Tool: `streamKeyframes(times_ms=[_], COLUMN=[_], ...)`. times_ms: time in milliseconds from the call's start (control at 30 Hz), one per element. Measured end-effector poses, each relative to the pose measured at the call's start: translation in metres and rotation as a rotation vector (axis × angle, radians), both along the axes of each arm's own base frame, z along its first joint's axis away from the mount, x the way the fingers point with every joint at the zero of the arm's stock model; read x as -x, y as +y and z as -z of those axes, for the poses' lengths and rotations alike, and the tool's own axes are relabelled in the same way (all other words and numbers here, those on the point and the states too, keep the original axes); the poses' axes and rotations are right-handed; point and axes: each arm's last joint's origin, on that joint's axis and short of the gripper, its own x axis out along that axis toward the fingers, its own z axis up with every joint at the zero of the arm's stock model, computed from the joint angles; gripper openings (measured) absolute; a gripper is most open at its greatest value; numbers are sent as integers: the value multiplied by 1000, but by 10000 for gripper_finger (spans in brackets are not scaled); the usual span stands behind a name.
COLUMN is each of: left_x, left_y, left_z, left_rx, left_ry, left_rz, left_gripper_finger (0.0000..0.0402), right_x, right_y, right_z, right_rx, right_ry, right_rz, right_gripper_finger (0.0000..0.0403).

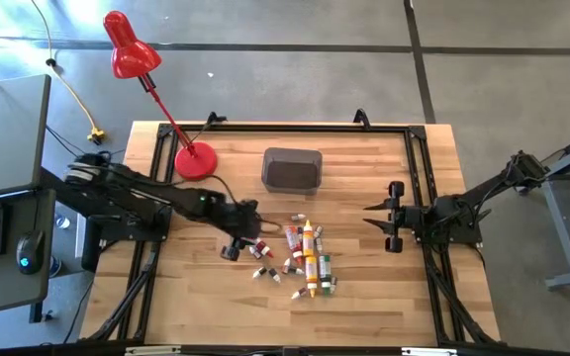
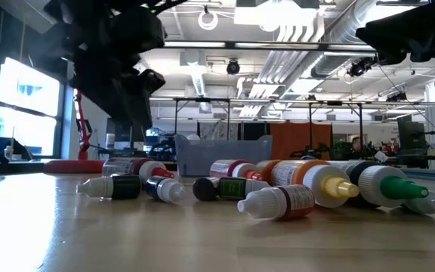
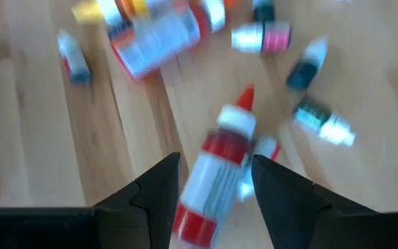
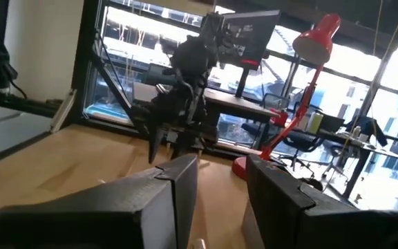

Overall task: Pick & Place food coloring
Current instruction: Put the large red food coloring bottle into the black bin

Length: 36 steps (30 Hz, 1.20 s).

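From above, the left gripper [image 1: 237,240] reaches over the wooden table [image 1: 196,297] to the edge of the heap of food coloring bottles [image 1: 308,259], which lie scattered just beyond its fingertips, a few small ones right beside it. The dark grey tub [image 1: 292,169] sits behind the heap, and a red desk lamp [image 1: 132,59] stands on its base beside the left arm. The right gripper [image 1: 394,216] hovers well apart, on the far side of the heap from the left one.

At table height, the food coloring bottles [image 2: 278,185] lie on their sides in a row across the table [image 2: 127,234], white caps pointing various ways. The left gripper's dark bulk hangs above the bottles at the left end of the row; its fingertips are not clear here.

In the left wrist view, the left gripper [image 3: 213,187] has its two fingers set on either side of a red bottle [image 3: 216,176] with a white collar and red tip; the image is smeared, yet the fingers are part open and still above it. More bottles lie scattered on the wood ahead.

In the right wrist view, the right gripper [image 4: 221,176] shows a narrow gap between its fingers with nothing in it. The left arm [image 4: 185,90] is ahead of it, the lamp [image 4: 302,83] to one side.
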Motion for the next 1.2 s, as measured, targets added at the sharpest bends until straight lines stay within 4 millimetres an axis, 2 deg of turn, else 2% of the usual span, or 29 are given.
streamKeyframes(times_ms=[133,267,567,767,1067,1200], left_x=[-25,-52,-83,-82,-83,-83], left_y=[-5,-13,-30,-34,-32,-33], left_z=[-10,-13,9,19,19,27], left_rx=[-37,-34,-53,-56,-71,-76], left_ry=[143,191,301,347,344,379], left_rz=[-10,28,105,96,75,75], left_gripper_finger=[177,177,177,177,177,177], right_x=[0,0,0,0,0,0], right_y=[0,0,0,0,0,0], right_z=[-1,-1,-2,-2,-2,-3], right_rx=[-1,-16,-16,-17,-18,-19], right_ry=[-2,-4,-3,-4,-7,-7], right_rz=[0,-2,-1,-1,-1,-1], right_gripper_finger=[117,117,117,117,117,117])
